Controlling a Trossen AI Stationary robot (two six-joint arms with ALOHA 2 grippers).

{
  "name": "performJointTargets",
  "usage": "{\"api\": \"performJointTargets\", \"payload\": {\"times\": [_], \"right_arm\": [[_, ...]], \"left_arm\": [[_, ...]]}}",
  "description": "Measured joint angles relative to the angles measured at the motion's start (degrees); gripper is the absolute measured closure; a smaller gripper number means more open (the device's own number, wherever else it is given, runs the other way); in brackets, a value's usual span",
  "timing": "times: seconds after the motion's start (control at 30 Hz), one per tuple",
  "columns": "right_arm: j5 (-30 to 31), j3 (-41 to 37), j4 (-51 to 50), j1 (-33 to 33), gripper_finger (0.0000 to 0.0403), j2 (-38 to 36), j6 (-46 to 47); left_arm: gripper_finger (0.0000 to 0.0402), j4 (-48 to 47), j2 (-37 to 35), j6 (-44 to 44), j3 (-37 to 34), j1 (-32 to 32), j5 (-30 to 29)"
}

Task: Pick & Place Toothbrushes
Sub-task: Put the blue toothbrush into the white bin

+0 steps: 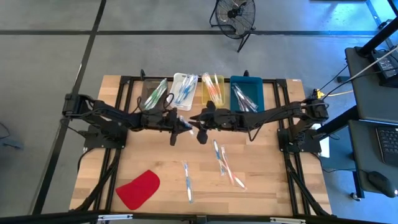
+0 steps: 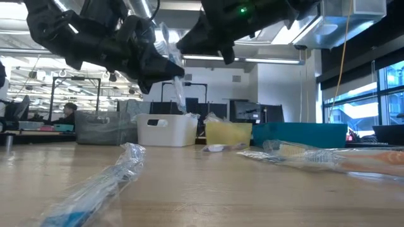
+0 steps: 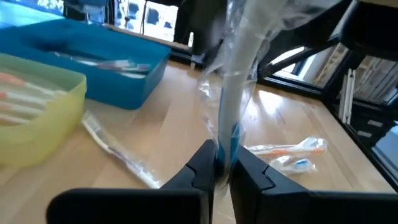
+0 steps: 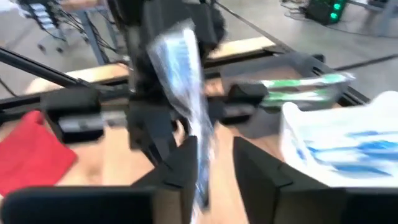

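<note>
A blue toothbrush in a clear wrapper (image 3: 235,87) stands nearly upright in the air over the table's middle, between my two grippers. My left gripper (image 3: 224,177) comes from the table's left and is shut on it. My right gripper (image 4: 214,165) comes from the right and is open, its fingers on either side of the same wrapped toothbrush (image 4: 186,87). From above, the left gripper (image 1: 181,126) and the right gripper (image 1: 200,129) almost meet. More wrapped toothbrushes (image 1: 187,180) (image 1: 219,155) (image 1: 235,178) lie flat on the wood. My left gripper pinches the wrapped toothbrush between its two fingers at the blue part near its middle. The fingers come nearly level from the table's left and lie across it. The toothbrush rises above the fingers, clear of the table. My right gripper: the wrapper runs close by one finger (image 4: 186,158); whether it touches, I cannot tell.
Along the far edge stand a dark tray with green toothbrushes (image 1: 154,94), a white bin (image 1: 185,90), a yellow bin (image 1: 212,89) and a blue bin (image 1: 247,93). A flat red piece (image 1: 138,190) lies at the near left. Bare wood shows between the loose toothbrushes.
</note>
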Motion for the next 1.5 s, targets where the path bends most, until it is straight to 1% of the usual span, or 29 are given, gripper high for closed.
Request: {"api": "performJointTargets", "payload": {"times": [0.1,0.27,0.33,0.4,0.53,0.63,0.8,1.03,1.1,1.23,1.5], "right_arm": [[1.1,0.0,-5.5,-0.6,0.0273,-2.3,0.0],[1.2,0.0,-13.2,-0.9,0.0221,-5.4,0.0],[1.2,0.0,-15.8,-0.8,0.0207,-6.0,0.0],[1.0,0.0,-17.5,-0.8,0.0196,-6.0,0.0],[1.2,0.0,-21.0,-0.8,0.0183,-5.8,-1.2],[1.1,0.0,-23.1,-0.8,0.0178,-5.5,-3.0],[0.0,0.0,-24.3,-0.8,0.0180,-5.5,-4.1],[-0.1,0.0,-24.4,-0.8,0.0196,-5.5,-4.5],[0.0,0.0,-24.6,-0.8,0.0199,-5.5,-4.5],[0.0,0.0,-25.6,-0.8,0.0204,-5.5,-4.6],[0.0,0.0,-29.5,-0.8,0.0204,-5.5,-7.4]], "left_arm": [[0.0381,-3.8,-3.0,-1.5,0.0,1.7,0.1],[0.0380,-13.6,-10.0,-3.8,0.6,6.6,0.0],[0.0381,-21.5,-12.6,-3.0,2.6,9.2,-0.2],[0.0381,-30.7,-14.3,-1.5,6.2,11.5,-0.7],[0.0381,-48.6,-14.6,3.1,15.3,16.2,-2.8],[0.0381,-56.3,-13.6,5.5,21.4,19.5,-2.9],[0.0381,-63.6,-10.9,6.9,28.8,24.4,-2.9],[0.0380,-73.8,-2.6,7.8,38.3,29.6,-2.8],[0.0380,-75.2,0.2,8.4,40.7,30.8,-2.6],[0.0380,-76.6,5.5,8.7,44.2,32.7,-0.3],[0.0380,-77.0,13.6,8.4,46.9,33.8,0.3]]}}
